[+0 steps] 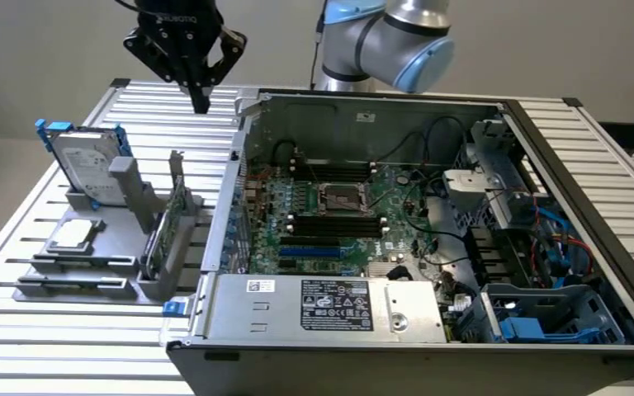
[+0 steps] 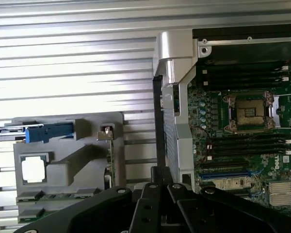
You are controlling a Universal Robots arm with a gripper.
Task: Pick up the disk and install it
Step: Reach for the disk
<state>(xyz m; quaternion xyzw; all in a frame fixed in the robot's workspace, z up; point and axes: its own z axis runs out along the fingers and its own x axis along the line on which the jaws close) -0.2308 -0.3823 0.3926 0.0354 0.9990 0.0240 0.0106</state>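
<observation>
One end effector [image 1: 199,104] clenched and empty at upper left, disk [image 1: 82,163] upright in grey holder [image 1: 132,196] lower left, apart

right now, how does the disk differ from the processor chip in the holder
The disk stands upright on edge in the grey holder; the processor chip lies flat in it. The disk is the larger, a rectangle; the chip is a small square. The disk has blue rails along its edges; the chip has none. Both are silver-grey and sit in the same holder.
</observation>
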